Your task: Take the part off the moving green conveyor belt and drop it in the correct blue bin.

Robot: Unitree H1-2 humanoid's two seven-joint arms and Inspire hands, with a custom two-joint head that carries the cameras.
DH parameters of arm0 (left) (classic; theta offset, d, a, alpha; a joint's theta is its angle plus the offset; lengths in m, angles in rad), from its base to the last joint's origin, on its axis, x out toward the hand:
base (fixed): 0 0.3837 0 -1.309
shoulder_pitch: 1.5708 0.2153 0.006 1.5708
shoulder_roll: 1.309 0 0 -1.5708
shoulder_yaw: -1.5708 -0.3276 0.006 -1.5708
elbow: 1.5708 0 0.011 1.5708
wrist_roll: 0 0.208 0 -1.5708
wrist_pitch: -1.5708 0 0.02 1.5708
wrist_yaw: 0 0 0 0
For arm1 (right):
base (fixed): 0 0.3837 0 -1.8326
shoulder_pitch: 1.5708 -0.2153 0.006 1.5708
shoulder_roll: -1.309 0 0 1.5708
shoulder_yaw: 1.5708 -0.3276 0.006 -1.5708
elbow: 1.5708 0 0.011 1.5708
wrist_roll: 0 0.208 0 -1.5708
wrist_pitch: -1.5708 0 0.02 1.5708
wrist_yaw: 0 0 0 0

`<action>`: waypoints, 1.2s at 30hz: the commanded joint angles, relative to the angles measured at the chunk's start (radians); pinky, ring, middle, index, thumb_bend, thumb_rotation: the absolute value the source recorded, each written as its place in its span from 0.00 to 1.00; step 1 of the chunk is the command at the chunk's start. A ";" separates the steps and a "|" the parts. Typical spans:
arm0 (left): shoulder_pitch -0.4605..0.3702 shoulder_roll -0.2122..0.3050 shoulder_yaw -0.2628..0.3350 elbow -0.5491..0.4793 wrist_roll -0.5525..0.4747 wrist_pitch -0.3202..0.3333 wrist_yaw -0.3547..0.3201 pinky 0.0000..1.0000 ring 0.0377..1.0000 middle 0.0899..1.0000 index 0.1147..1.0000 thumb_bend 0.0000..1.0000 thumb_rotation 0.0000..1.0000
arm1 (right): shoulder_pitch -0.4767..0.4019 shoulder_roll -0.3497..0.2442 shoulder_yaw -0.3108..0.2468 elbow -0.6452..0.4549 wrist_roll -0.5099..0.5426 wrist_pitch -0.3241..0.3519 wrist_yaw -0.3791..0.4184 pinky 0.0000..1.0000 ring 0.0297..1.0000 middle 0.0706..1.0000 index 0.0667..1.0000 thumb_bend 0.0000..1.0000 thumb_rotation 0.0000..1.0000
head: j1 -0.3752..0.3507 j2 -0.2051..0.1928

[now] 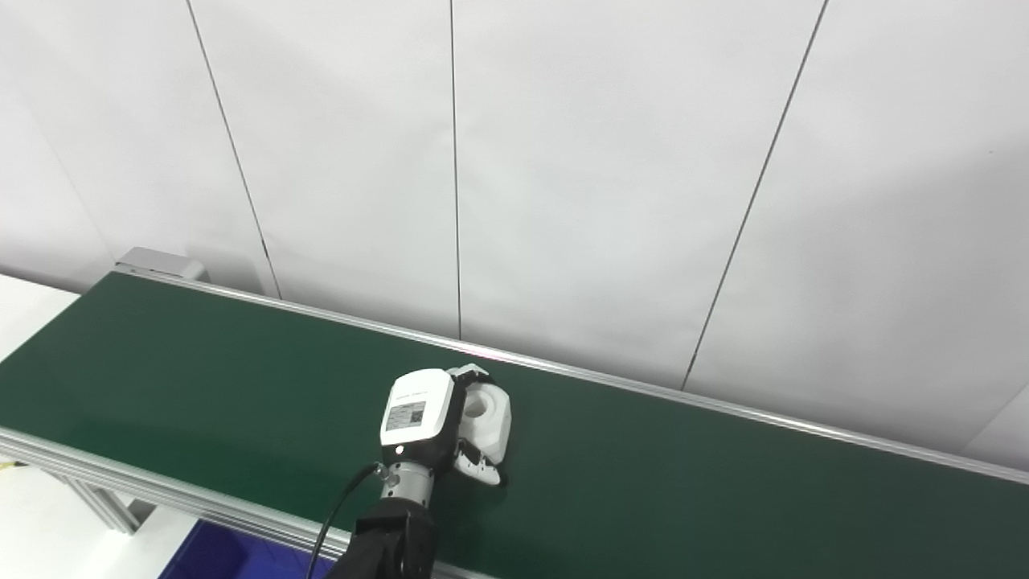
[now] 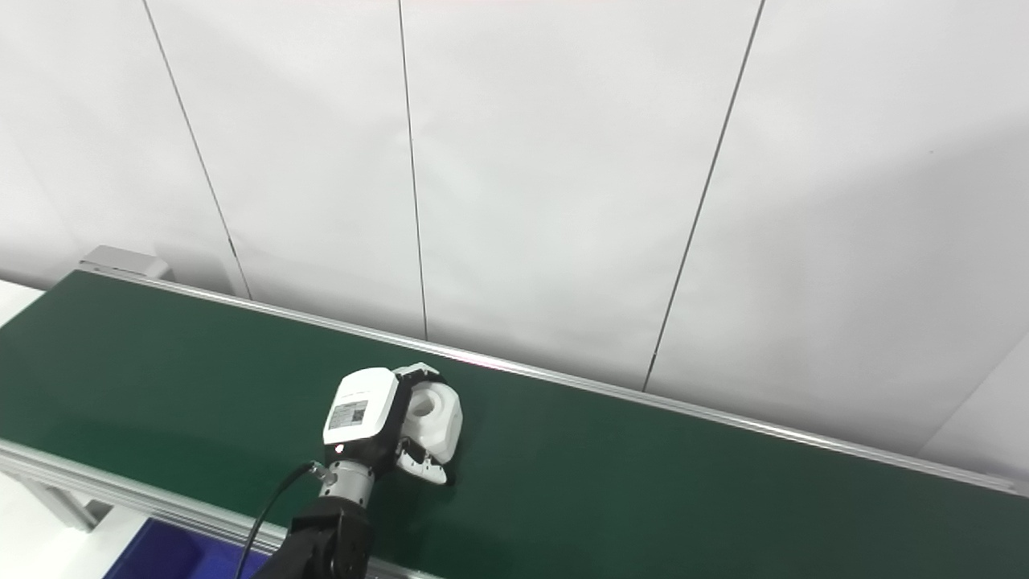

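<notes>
One left robot hand has its fingers wrapped around the white part on the green belt.

Wall: I am seeing white panels filling the background, split by thin dark seams running top to bottom.
Light: soft grey shading is falling across the right-hand panels.
Floor: a pale surface is showing at lower left; I think it is floor, though the view is cropping it.
Fixture: a small grey box is sitting against the wall at left.
</notes>
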 commanded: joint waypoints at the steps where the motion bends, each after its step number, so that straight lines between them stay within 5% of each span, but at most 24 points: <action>1: -0.018 0.025 0.001 -0.089 0.019 0.015 -0.022 0.30 0.34 0.40 0.48 0.50 0.00 | 0.003 0.002 -0.004 -0.033 0.017 -0.049 0.012 0.69 0.76 0.77 0.72 0.89 0.96 | 0.000 0.006; 6: 0.022 0.046 -0.001 -0.266 0.029 0.041 -0.119 0.27 0.33 0.40 0.49 0.49 0.00 | 0.013 0.006 -0.014 -0.057 0.026 -0.049 0.029 0.68 0.75 0.77 0.71 0.89 0.95 | 0.002 0.064; 11: 0.104 0.056 0.000 -0.512 0.076 0.079 -0.244 0.26 0.33 0.40 0.49 0.49 0.00 | 0.039 -0.002 -0.018 -0.129 0.013 -0.049 0.029 0.68 0.77 0.79 0.71 0.89 0.96 | -0.005 0.162; 16: 0.200 0.063 0.002 -0.683 0.088 0.060 -0.347 0.22 0.32 0.40 0.47 0.49 0.00 | 0.054 -0.006 -0.024 -0.183 0.012 -0.049 0.038 0.73 0.80 0.82 0.74 0.89 0.97 | -0.020 0.241; 23: 0.306 0.042 -0.039 -0.804 0.133 0.027 -0.456 0.25 0.32 0.40 0.49 0.49 0.00 | 0.071 -0.019 -0.040 -0.260 -0.008 -0.049 0.043 0.78 0.83 0.84 0.78 0.87 1.00 | -0.011 0.359; 36: 0.530 0.016 -0.006 -0.958 0.173 0.007 -0.622 0.20 0.34 0.43 0.45 0.50 0.00 | 0.092 -0.041 -0.115 -0.367 0.054 -0.048 0.126 0.81 0.84 0.85 0.79 0.84 0.99 | 0.077 0.464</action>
